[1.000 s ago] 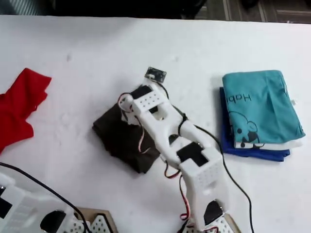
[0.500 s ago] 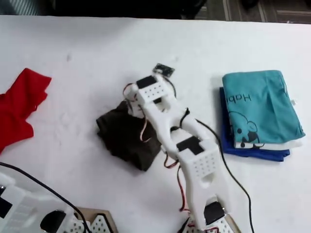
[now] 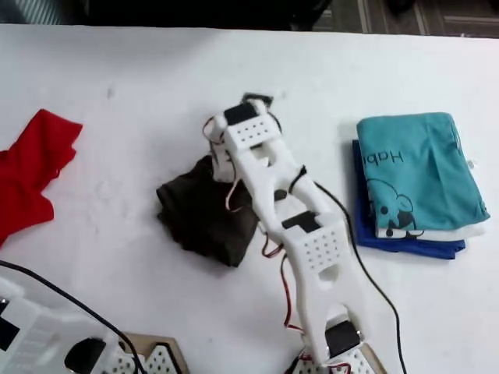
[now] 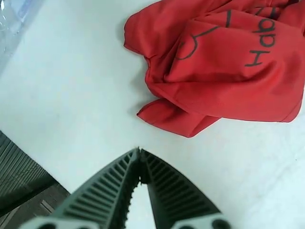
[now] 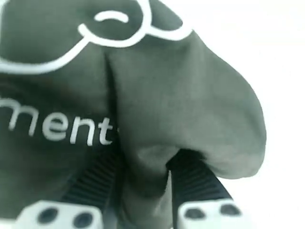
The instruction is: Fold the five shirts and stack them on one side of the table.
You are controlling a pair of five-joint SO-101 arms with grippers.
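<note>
Now right claw [image 5: 145, 174] is clamped on a bunched fold of the dark shirt [image 3: 204, 222], mid tabletop [image 3: 140, 70]. The stack [image 3: 405, 243] of folded shirts, teal shirt [image 3: 417, 167] on top, sits well apart to one side. Red shirt [image 4: 224, 62] is crumpled at the opposite edge, not yet folded. Left claw [image 4: 139, 164] is closed, empty, tips touching, near the red shirt. Likely step: move dark shirt to the stack. Should grip thru all layers so the fold doesn't open, lift clear, land square on teal, and let go only once flat.
</note>
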